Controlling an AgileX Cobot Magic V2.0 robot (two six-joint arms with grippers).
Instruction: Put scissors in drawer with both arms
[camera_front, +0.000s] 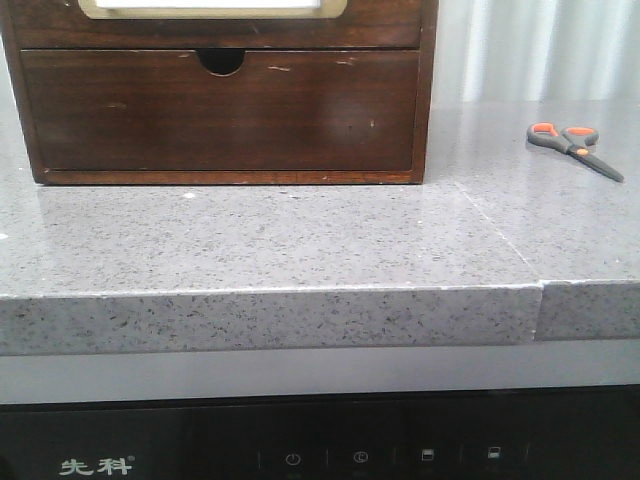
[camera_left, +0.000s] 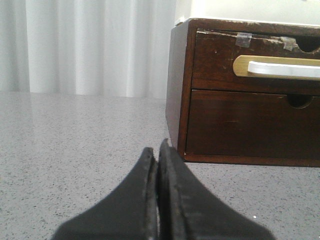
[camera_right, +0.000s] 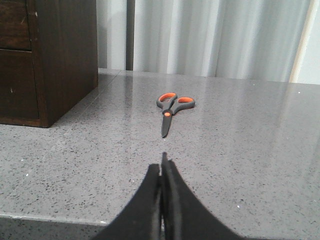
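Front view: scissors (camera_front: 574, 146) lie flat on the grey counter (camera_front: 300, 250), well apart from the wooden cabinet (camera_front: 220, 110), off to its right. The drawer (camera_front: 215, 12) with the pale panel is closed, only its lower edge in frame; the notched drawer (camera_front: 220, 110) sits under it. No arms visible here.

Left wrist view: left gripper (camera_left: 158, 165) pinched closed, empty, low over the counter near the cabinet's corner. Pale handle (camera_left: 280, 67) is up and off to the side. Risk: closed fingers can't hook it, or they catch the notched drawer below instead.

Right wrist view: right gripper (camera_right: 163, 172) also closed, holding nothing, aimed at the scissors (camera_right: 170, 107), blades pointing toward it. Risk: thin, flat scissors on a smooth stone top may slide or spin when the fingers come down; a pinch on the blades may slip.
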